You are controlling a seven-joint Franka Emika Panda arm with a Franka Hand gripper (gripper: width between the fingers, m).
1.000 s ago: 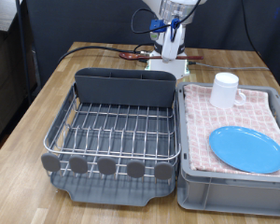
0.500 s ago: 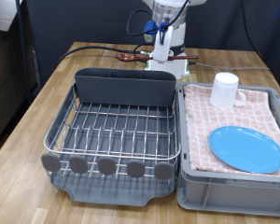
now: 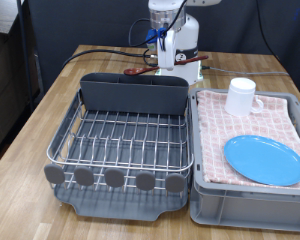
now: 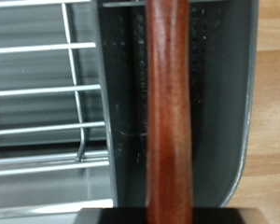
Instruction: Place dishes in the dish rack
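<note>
One gripper (image 3: pixel 168 52), clenched on the wooden spoon (image 4: pixel 168 112), hangs above the caddy (image 3: pixel 132 95) rim.

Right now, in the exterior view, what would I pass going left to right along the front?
Dish rack → light-blue plate on the pink checked cloth in the grey bin.

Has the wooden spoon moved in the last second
Yes. The spoon, held in the gripper, has come down a little and shifted toward the exterior view's left, closer to the rack's caddy.
</note>
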